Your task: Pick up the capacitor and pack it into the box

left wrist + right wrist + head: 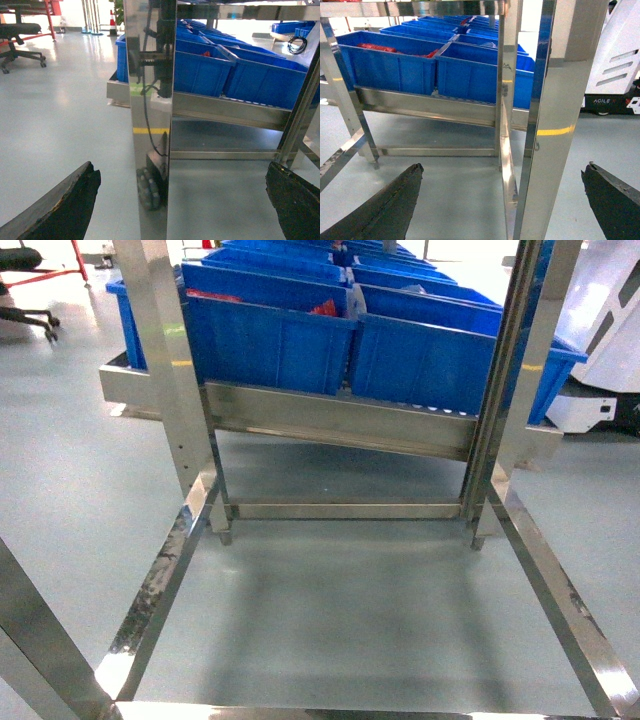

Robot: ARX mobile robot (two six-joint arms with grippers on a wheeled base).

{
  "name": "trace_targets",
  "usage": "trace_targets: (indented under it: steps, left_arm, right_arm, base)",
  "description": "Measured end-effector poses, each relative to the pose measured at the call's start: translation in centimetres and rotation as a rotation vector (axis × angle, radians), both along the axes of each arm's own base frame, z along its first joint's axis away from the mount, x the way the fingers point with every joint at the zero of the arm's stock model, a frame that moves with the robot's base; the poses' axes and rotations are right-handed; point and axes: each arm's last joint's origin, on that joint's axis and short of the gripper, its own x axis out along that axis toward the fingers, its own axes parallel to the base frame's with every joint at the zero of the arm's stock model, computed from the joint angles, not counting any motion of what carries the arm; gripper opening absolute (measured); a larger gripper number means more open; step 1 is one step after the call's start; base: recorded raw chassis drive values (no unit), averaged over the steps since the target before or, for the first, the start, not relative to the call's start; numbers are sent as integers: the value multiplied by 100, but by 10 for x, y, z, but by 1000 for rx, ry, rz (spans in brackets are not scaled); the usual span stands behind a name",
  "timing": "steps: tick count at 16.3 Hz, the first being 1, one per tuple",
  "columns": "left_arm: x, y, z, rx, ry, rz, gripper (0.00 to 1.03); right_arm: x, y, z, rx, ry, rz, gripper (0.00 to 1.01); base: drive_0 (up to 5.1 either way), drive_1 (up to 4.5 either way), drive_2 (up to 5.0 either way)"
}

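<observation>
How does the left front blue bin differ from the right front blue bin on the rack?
The left front bin holds red parts; the right front bin shows no red in the little of its inside that is visible. The right front bin is nearer to the white machine; the left front bin is beside open floor. Both are blue and stand side by side on the same steel rack.

Only fingertips of the robot show. The left gripper (182,200) has two dark, blackish-brown wedge-shaped fingers (65,205) with rough, worn, chipped-looking edges and a matte surface. The right gripper (500,200) has the same two dark tapered fingers (387,205), edges scuffed with paler brown flecks.
</observation>
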Motion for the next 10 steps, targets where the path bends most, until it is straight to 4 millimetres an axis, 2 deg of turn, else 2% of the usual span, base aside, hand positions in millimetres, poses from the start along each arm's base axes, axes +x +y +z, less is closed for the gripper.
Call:
trace_targets:
  steps: [10]
  left_arm:
    - [0, 0, 0, 0, 0, 0, 98]
  right_arm:
    - [0, 0, 0, 0, 0, 0, 98]
  base:
    - [0, 0, 0]
